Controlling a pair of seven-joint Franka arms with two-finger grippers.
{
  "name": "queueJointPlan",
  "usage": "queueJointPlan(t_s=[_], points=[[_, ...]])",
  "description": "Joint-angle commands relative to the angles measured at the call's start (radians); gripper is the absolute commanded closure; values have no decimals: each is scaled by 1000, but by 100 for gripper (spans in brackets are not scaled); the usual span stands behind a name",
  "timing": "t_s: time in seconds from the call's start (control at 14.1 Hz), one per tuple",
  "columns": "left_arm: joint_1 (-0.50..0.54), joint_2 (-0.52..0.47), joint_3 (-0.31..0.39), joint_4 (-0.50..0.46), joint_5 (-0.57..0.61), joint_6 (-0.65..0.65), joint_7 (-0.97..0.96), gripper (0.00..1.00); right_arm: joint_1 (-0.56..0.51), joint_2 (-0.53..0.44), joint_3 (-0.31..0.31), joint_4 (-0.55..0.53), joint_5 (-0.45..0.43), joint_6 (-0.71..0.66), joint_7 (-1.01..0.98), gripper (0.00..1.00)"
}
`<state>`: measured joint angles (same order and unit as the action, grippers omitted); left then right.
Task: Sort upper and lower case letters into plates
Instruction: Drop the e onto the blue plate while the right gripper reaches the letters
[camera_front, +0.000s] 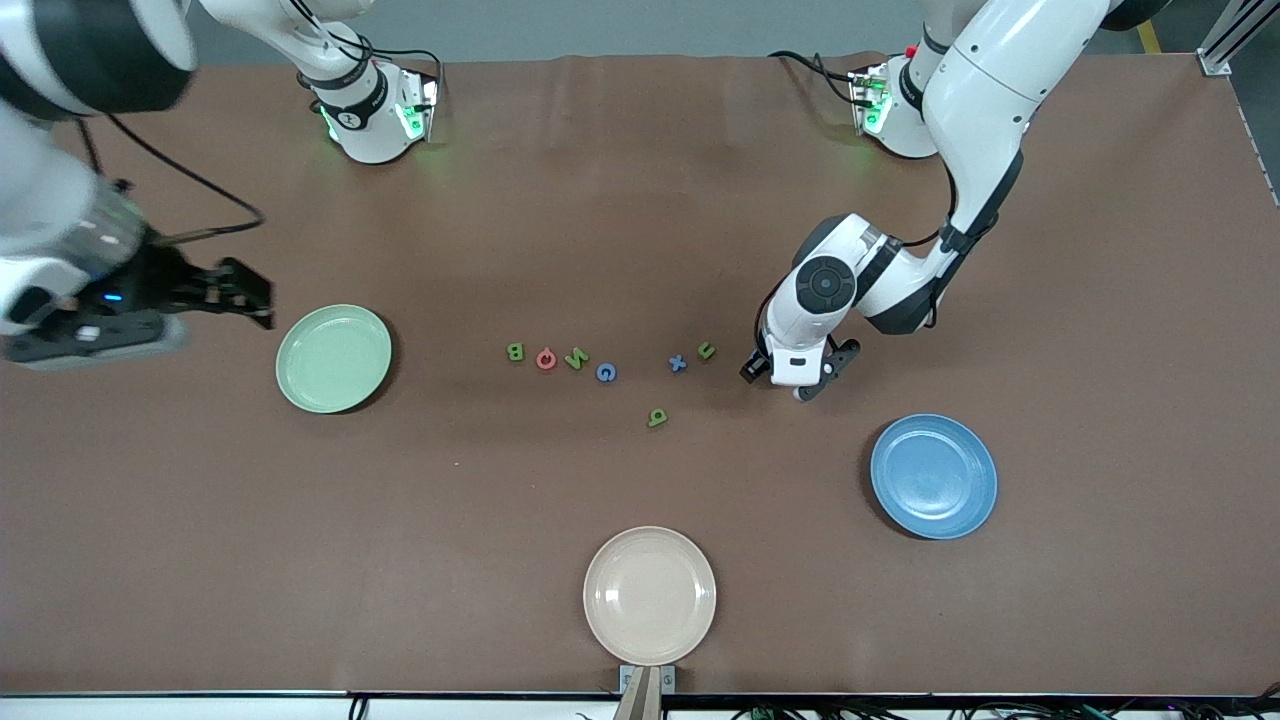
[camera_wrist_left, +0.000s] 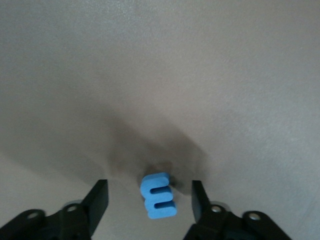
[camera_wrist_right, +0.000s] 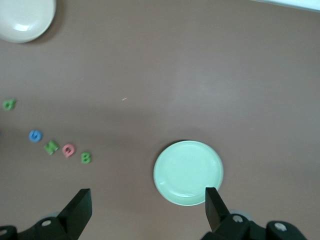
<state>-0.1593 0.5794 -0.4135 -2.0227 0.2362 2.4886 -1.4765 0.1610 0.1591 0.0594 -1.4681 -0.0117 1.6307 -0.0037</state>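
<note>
My left gripper (camera_front: 797, 372) is low over the table, between the row of letters and the blue plate (camera_front: 933, 476). In the left wrist view it (camera_wrist_left: 149, 183) stands open around a blue letter m (camera_wrist_left: 158, 196), with a gap on each side. That m is hidden in the front view. On the table lie a green B (camera_front: 515, 351), a coral red letter (camera_front: 546, 358), a green letter (camera_front: 577, 358), a blue G (camera_front: 606, 373), a blue x (camera_front: 678, 363), a green J (camera_front: 706, 351) and a green q (camera_front: 657, 417). My right gripper (camera_front: 265, 303) hangs open and empty beside the pale green plate (camera_front: 333, 358).
A beige plate (camera_front: 649, 595) sits at the table edge nearest the front camera. The right wrist view shows the pale green plate (camera_wrist_right: 188, 172), the beige plate (camera_wrist_right: 25, 17) and several of the letters, such as the green B (camera_wrist_right: 86, 158).
</note>
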Motion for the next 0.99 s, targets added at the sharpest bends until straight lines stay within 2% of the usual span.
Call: queueJointPlan(t_s=[0.0,0.07,0.21,0.28,0.35,0.43,0.57,0.71,0.92], points=[[-8,39,1,33,23,13,-41,35,127,-1,-7,-108,18,62,80,0],[-8,40,2,33,23,13,-41,42,173,2,-7,-170,18,131,176,0],[-6,39,2,33,23,13,-41,70,274,35,-7,-279,18,278,279,0],[-5,37,2,38,23,13,-38,87,310,74,-7,-285,18,306,278,0],[0,33,4,50,34,13,-28,100,349,112,-7,-276,18,337,280,0],[9,25,4,61,61,7,-25,100,382,147,-7,-278,30,398,283,0],[46,5,9,100,113,4,-25,100,413,224,-7,-278,111,475,280,0],[88,0,10,162,153,-38,8,100,468,296,-7,-278,111,576,274,0],[200,2,10,229,192,-111,207,100,509,382,-9,-276,110,688,272,0]])
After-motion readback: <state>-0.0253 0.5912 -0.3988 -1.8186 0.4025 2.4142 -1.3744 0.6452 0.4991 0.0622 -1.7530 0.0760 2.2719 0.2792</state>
